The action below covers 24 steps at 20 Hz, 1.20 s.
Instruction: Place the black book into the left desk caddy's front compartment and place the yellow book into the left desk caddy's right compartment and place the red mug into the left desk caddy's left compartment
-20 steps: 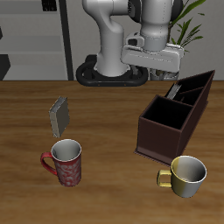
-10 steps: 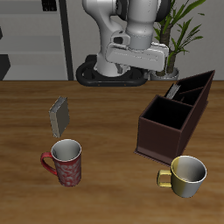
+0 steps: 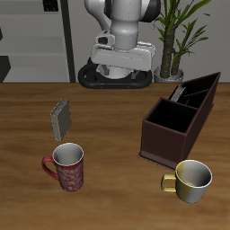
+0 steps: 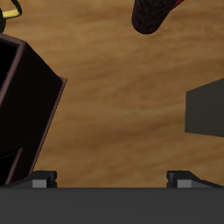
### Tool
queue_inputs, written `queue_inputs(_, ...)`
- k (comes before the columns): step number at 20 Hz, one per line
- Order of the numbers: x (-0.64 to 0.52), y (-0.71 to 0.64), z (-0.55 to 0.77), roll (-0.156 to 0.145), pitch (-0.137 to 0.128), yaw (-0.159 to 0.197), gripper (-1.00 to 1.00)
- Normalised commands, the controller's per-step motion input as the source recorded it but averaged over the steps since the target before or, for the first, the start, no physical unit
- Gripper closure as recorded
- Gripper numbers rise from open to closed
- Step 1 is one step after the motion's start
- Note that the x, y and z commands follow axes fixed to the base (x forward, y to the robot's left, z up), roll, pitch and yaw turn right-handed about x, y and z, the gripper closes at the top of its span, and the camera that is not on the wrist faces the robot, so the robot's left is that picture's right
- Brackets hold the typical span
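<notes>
Gripper (image 3: 119, 65) swung off left desk caddy (image 3: 180, 118), now far back, fingers spread wide, empty (black book (image 3: 192, 90) already in caddy). Yellow book (image 3: 61, 119) likely next; red mug (image 3: 66, 166) near front.

Two mugs — the red mug (image 3: 67, 167) and a cream mug (image 3: 190, 181). Two books — the yellow book (image 3: 61, 119), the black book (image 3: 182, 92). One left desk caddy (image 3: 172, 144).

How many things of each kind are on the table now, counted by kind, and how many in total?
Mugs: 2, the red mug and the pale yellow mug
Books: 2, the yellow book standing on the table, the black book in the caddy
Desk caddies: 1, the left desk caddy
Total: 5
</notes>
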Motion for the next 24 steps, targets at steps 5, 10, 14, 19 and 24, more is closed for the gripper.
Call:
queue_inputs(5, 0.04, -0.36, 0.09, 0.034, 0.009, 0.052, -1.0)
queue_inputs(10, 0.09, -0.47, 0.15, -0.005, -0.012, 0.076, -1.0)
queue_inputs(14, 0.06, -0.48, 0.16, -0.046, -0.052, 0.02, -1.0)
queue_inputs(19, 0.03, -0.28, 0.07, -0.047, -0.032, 0.025, -1.0)
queue_inputs(24, 0.06, -0.38, -0.06, -0.038, 0.004, 0.051, -1.0)
